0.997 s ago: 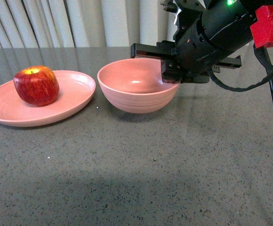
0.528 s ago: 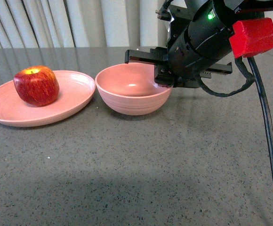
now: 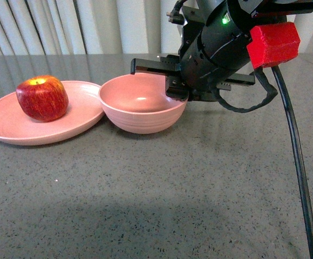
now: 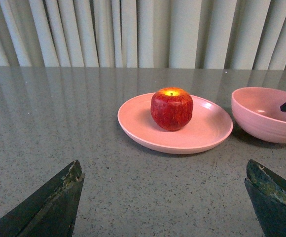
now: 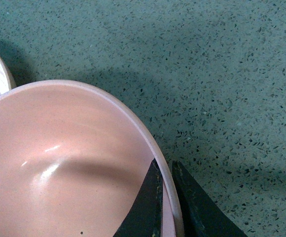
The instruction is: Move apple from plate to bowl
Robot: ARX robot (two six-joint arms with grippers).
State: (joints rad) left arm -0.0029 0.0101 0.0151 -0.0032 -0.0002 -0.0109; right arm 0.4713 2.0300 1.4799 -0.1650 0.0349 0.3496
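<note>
Apple [image 3: 42,97] untouched; right pincer [image 5: 164,167] pinches bowl [image 3: 140,116] rim.

The table [image 3: 199,183] is a dark grey, finely speckled, stone-like top, matte up close and glossy farther back. Two pink dishes stand directly on it: a wide, shallow plate [image 3: 83,102] toward the left and a deeper bowl [image 3: 140,120] just beside the plate's right edge. Whether they touch cannot be told.

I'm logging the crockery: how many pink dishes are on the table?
2. The plate is at the left of the front view, with the apple on it. The bowl is just right of it, its rim pinched by the right gripper. None looks hidden.
</note>
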